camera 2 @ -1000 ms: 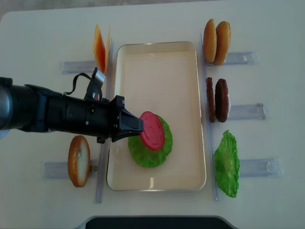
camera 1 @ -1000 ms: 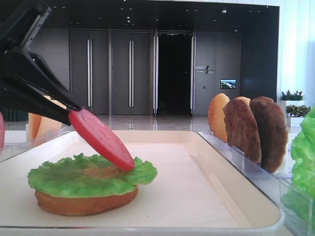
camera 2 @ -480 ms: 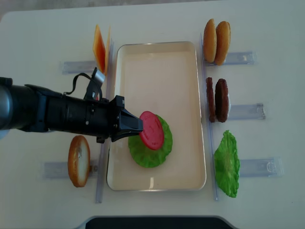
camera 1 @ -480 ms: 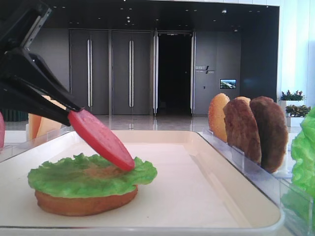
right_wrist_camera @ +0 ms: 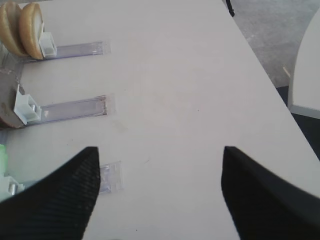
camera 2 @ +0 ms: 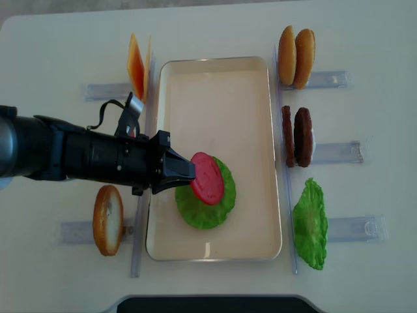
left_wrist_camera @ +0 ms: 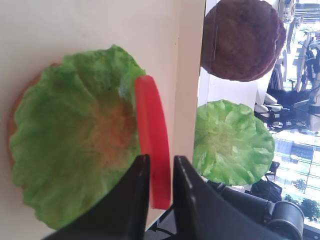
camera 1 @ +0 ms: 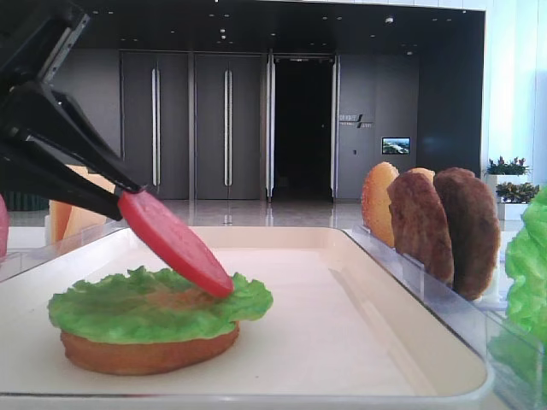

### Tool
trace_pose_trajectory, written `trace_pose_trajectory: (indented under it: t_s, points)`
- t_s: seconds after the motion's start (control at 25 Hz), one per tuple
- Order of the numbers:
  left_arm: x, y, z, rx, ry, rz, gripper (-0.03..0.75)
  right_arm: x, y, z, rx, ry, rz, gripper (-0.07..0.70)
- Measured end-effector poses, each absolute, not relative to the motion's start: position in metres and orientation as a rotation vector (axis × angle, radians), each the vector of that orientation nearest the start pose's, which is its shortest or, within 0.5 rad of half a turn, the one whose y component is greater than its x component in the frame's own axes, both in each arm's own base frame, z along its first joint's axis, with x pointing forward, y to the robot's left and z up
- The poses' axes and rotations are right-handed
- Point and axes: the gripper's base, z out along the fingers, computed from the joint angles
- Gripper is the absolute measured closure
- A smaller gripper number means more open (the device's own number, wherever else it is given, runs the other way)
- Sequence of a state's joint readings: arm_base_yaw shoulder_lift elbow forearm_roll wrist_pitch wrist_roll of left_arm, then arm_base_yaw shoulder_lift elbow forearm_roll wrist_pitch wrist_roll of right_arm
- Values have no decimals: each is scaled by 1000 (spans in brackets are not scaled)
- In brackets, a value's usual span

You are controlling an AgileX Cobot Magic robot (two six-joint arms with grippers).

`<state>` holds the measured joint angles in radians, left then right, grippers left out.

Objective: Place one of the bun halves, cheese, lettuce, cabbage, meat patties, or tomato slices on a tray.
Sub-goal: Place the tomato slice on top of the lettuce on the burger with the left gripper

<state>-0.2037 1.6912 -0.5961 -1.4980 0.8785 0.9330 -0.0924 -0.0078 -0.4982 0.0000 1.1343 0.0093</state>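
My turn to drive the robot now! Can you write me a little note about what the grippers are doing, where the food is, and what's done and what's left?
Left gripper: shut on the tomato slice, tilted, its low edge touching the lettuce.
Right gripper: open, holding nothing, over bare table away from the tray.
Food: that lettuce lies on a bun half in the tray. Spare bun halves, meat patties, another lettuce leaf and cheese stand in holders beside it.
Done: bun and lettuce placed.
Left: let the tomato go so it lies flat, then pull back.
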Motion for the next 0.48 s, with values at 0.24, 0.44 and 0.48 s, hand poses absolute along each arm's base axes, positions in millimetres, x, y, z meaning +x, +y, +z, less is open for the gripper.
trace_pose_trajectory:
  t_s: [0.24, 0.44, 0.48]
  points:
    - [232, -119, 147, -127, 2690, -1401, 447, -9, 1, 271, 107, 2110, -50, 118]
    - [232, -119, 146, -129, 2691, -1395, 339, -9, 1, 271, 107, 2110, -50, 118]
    - [232, -119, 146, -130, 2691, -1394, 327, -9, 1, 271, 107, 2110, -50, 118]
